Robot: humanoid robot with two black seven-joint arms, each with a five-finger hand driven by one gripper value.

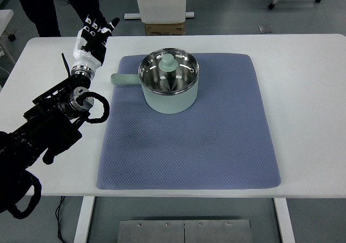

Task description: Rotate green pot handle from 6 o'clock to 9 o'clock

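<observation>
Blue mat (216, 146) holds green pot (170, 89), right of left hand (96, 35).

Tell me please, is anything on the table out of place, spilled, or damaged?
Nothing stands out. The green pot sits upright on the blue mat, its handle pointing toward the picture's left. The mat lies flat, no spill shows. The left hand is raised beside the mat, holding nothing.

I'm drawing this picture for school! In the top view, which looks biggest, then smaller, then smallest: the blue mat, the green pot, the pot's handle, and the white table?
Largest to smallest, as they look in the top view:
1. white table
2. blue mat
3. green pot
4. pot's handle, the smallest by far
</observation>
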